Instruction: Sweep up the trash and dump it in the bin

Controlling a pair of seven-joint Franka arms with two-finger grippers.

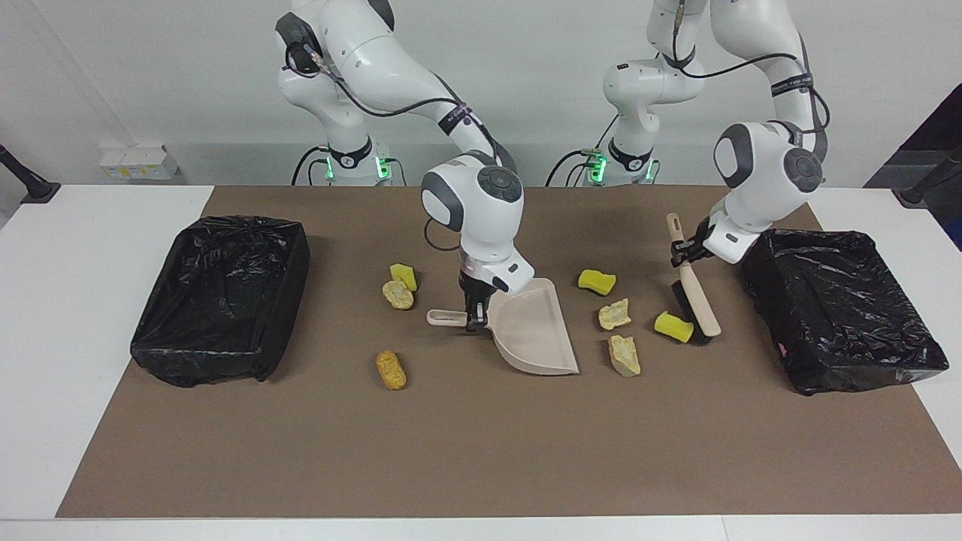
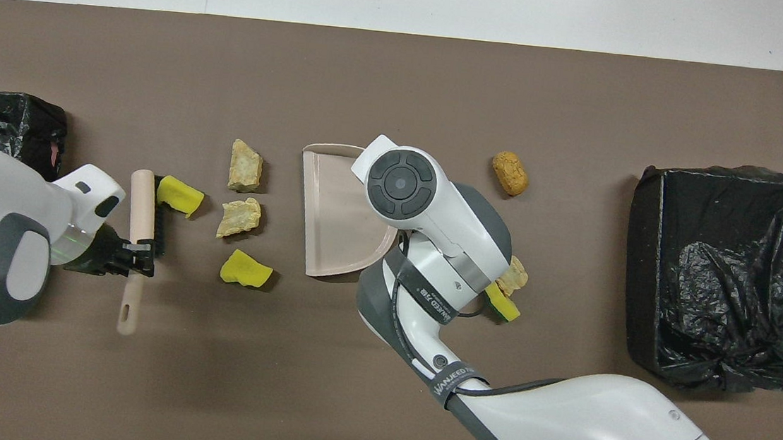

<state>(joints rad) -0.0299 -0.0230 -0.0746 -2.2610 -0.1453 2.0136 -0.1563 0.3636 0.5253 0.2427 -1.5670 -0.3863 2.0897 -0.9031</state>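
While the left gripper (image 1: pixel 682 254) clamps the bristled brush (image 1: pixel 692 299) against a spongy yellow chunk (image 1: pixel 673 327), the right gripper (image 1: pixel 473 319) grips the smooth beige dustpan (image 1: pixel 535 330); crusty trash (image 1: pixel 618 334) lies between.

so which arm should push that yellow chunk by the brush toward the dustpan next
Left. The left gripper already holds the brush, whose bristles touch the yellow sponge chunk. The right gripper is shut on the dustpan handle, steadying it.
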